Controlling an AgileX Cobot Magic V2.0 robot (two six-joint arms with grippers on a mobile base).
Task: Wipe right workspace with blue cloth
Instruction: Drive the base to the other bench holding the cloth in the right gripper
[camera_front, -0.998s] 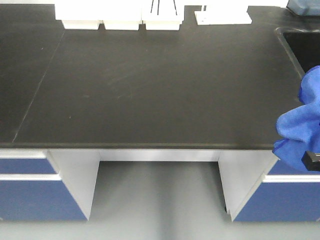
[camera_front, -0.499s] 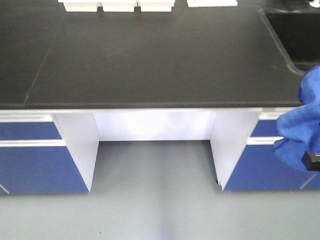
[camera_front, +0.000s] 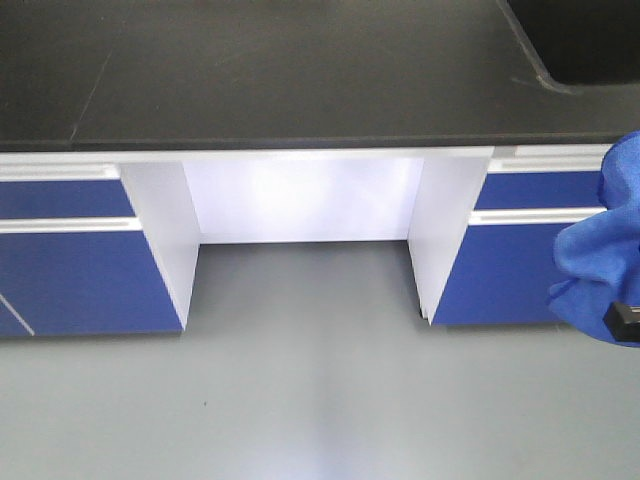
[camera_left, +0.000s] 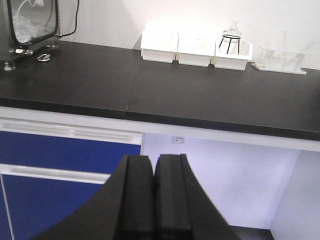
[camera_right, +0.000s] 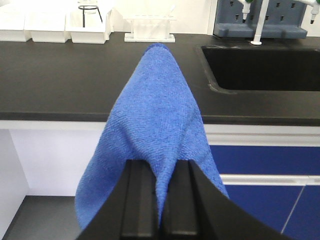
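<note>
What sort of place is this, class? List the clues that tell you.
Most likely a science laboratory: a black benchtop over blue cabinet doors, a test-tube rack near white bins, and a sunken sink.

Cloth caught in the right fingers, bench ahead of both grippers.

The cloth (camera_right: 155, 125) is pinched between the right gripper's (camera_right: 159, 210) fingers (camera_right: 140, 200) and spreads out past their tips to both sides. Beyond it lies the benchtop (camera_right: 60, 75). The sink (camera_right: 260, 65) is set into it ahead and right of the fingers, the tube rack (camera_right: 149, 29) stands straight ahead at the back, and the bins (camera_right: 50, 25) are ahead and left. Under the bench edge, drawers (camera_right: 260, 160) lie right of the fingers and a recess (camera_right: 55, 160) left. The left gripper (camera_left: 154, 200), fingers pressed together, faces the same bench, with the bins ahead and slightly right at the back and a machine (camera_left: 30, 20) far ahead on the left.
</note>
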